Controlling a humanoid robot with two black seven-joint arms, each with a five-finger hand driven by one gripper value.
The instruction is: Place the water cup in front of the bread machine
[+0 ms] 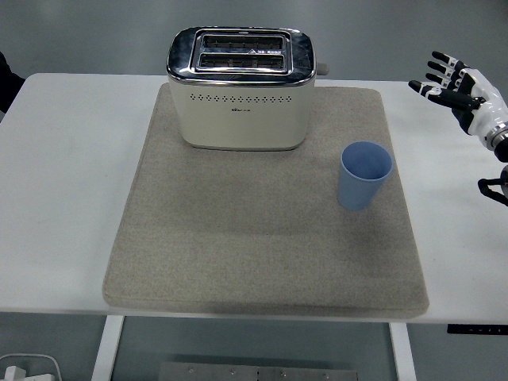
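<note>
A light blue water cup (pixel 365 175) stands upright on the grey mat (pixel 238 254), to the right of and a little nearer than the toaster. The cream and chrome bread machine (pixel 240 87) sits at the mat's far side with its two slots up. My right hand (pixel 452 83) hovers at the right edge, above the table, beyond and to the right of the cup, with its fingers spread and holding nothing. The left arm is out of view.
The white table (pixel 63 182) extends left and right of the mat. A dark sleeve of a person (pixel 6 83) shows at the far left edge. A white power strip (pixel 28 369) lies on the floor at bottom left.
</note>
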